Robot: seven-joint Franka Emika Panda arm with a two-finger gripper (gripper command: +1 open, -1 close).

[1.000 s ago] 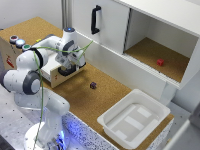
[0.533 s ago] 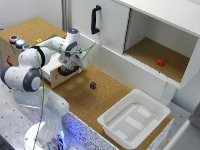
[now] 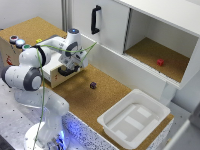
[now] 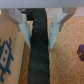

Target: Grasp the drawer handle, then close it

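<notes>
Cabinet point(image 3: 150, 37), white, is seen along the far edge of the cork table point(image 3: 100, 100); its door carries a long black vertical handle point(image 3: 95, 20), and a small red block point(image 3: 160, 62) lies in its open compartment. A white plastic tub point(image 3: 134, 119) is set on the table in front of the cabinet, towards the exterior view's right. The Panda arm point(image 3: 30, 75) is mounted in front of the cabinet at the exterior view's left and is reached over the small light wooden box point(image 3: 30, 50). The drawer point(image 3: 62, 75) of that box is seen pulled out. The gripper point(image 3: 75, 61) is placed at the drawer front. In the wrist view the gripper point(image 4: 40, 22) fingers point(image 4: 21, 22) are spread, with the drawer handle point(image 4: 39, 50) between them; contact cannot be confirmed. A small dark object point(image 3: 93, 85) lies on the table between drawer and cabinet.
</notes>
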